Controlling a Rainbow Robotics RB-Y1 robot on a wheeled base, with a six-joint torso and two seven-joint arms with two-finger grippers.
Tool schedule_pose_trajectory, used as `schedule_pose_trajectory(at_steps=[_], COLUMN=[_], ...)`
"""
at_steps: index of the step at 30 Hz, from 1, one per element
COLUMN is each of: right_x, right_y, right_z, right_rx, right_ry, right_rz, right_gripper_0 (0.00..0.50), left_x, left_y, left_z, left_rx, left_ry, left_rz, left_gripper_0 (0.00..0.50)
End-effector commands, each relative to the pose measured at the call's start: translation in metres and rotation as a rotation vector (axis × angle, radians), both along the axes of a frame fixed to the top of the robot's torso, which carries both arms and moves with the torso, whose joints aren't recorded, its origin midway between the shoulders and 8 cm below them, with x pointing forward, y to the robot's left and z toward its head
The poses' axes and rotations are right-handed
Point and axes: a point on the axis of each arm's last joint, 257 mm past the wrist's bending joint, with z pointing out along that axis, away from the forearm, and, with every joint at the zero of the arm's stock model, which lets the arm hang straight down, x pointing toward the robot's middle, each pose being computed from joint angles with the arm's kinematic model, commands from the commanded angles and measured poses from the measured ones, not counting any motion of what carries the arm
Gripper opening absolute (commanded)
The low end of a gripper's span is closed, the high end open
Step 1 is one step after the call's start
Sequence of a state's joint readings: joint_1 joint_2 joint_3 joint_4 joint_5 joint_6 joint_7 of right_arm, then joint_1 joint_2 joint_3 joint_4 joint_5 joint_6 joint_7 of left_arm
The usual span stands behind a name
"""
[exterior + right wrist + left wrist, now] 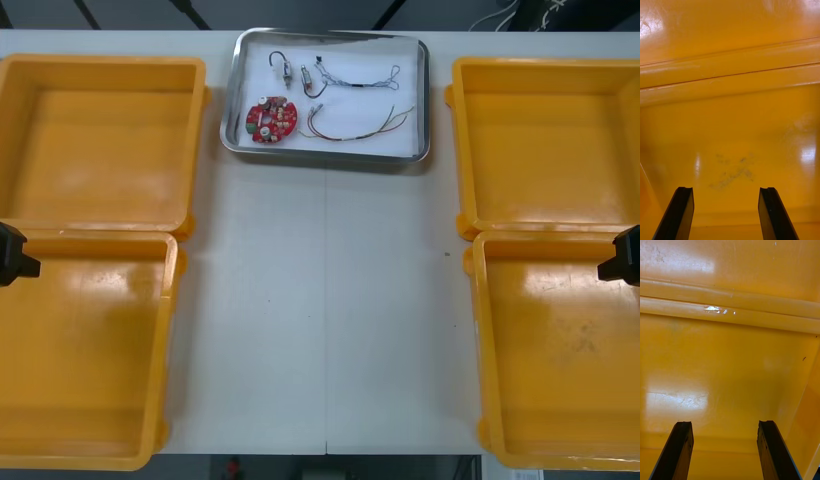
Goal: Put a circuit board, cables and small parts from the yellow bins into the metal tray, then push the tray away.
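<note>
Far side of table (325, 300): metal tray (425, 100) w/ red circuit board (272, 119), cables (360, 125) & small metal parts (285, 68) inside. L gripper (724, 423) over near yellow bin left of tray (80, 350), fingers wide, empty. R gripper (725, 189) over near yellow bin right of tray (565, 350), same.

Bright, even overhead light covers the pale flat surface (330, 300), leaving only soft, narrow shadows beside the glossy yellow plastic bins (100, 130). White glare patches lie on the bin floors in all three views, and the shiny rectangular metal tray (425, 100) mirrors light along its rim.
</note>
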State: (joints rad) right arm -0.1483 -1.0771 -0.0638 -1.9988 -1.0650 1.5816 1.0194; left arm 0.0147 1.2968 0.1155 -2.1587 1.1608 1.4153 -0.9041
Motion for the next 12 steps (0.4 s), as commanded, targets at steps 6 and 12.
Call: schedule_pose_trajectory(at_steps=[6,12], right_x=[0.0033,0.0033], right_y=[-0.0037,-0.0037], right_z=[0.0056,0.0056], right_rx=[0.014,0.014], right_ry=[-0.026,-0.026], right_rz=[-0.029,-0.029], right_gripper_0=[0.500,0.500], left_x=[0.0037,0.0037], left_y=[0.0072,0.0072], left_z=[0.0135,0.0135], left_rx=[0.088,0.088], left_ry=[-0.029,-0.029], left_rz=[-0.108,-0.108], left_gripper_0=[0.500,0.500])
